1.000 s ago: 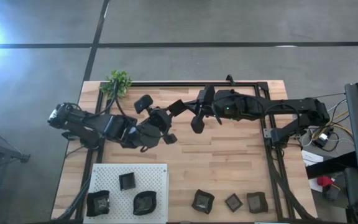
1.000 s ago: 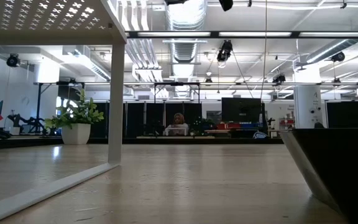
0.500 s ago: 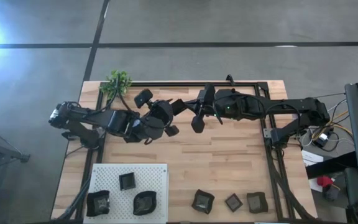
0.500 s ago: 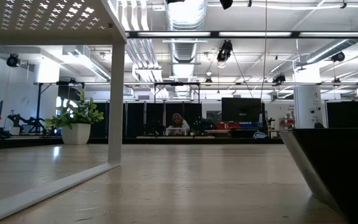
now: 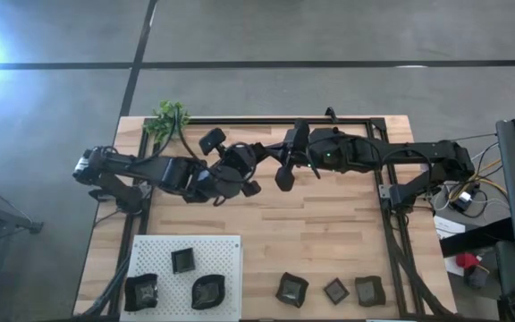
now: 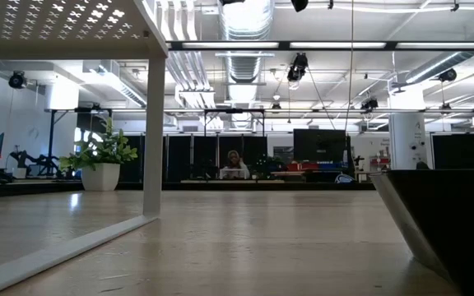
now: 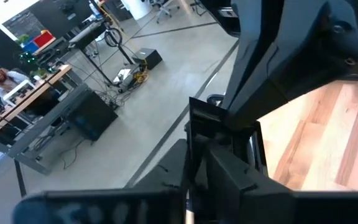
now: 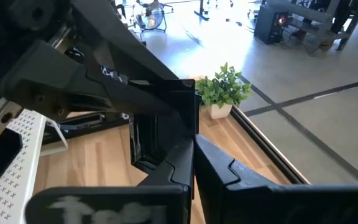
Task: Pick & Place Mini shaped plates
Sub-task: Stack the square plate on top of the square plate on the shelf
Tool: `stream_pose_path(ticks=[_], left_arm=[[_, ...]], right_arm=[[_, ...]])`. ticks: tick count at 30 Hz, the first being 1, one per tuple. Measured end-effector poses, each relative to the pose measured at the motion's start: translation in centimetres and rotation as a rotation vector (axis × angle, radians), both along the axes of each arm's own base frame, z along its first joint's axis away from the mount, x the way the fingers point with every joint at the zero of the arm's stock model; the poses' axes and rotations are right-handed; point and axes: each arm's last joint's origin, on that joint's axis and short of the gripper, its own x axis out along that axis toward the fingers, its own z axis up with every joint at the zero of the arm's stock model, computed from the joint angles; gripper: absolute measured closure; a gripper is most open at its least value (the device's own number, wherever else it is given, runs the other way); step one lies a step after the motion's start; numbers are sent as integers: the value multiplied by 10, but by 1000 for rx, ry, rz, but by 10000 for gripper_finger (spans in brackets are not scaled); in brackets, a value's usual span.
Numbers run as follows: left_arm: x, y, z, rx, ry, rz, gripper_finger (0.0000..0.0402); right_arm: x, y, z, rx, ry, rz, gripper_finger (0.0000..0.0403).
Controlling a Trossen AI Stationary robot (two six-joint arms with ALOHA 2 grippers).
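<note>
Left gripper (image 5: 250,165) shifted toward right gripper (image 5: 283,170); jaws state unclear.

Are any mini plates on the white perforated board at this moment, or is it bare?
Occupied: three dark mini plates sit on the white perforated board; three more plates rest directly on the wooden table.

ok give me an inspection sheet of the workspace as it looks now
surface: wooden table, black frame around it.
job's things: three dark plates on the white board; three more on bare wood at the near edge.
clutter: small green plant at the far left corner.
grippers: left gripper and right gripper both raised over the far middle, a dark plate held between them; right shut.
cables: bundle off the table's right side.
surroundings: grey floor, open hall, a person seated at a desk.
</note>
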Motion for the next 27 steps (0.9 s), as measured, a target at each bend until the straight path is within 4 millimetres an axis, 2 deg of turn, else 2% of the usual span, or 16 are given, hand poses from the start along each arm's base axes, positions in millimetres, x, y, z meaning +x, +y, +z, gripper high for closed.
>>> stream_pose_path(ticks=[3,12,21,27], left_arm=[[0,0,0,-1,-3,3,391],[0,0,0,-4,-4,-1,400],[-4,0,4,-37,-24,-28,401],[-28,4,15,-145,-48,-68,401]], right_arm=[[0,0,0,-1,0,0,394],[0,0,0,0,-2,0,386],[-2,1,9,2,-25,7,305],[-16,6,29,-10,-61,34,267]])
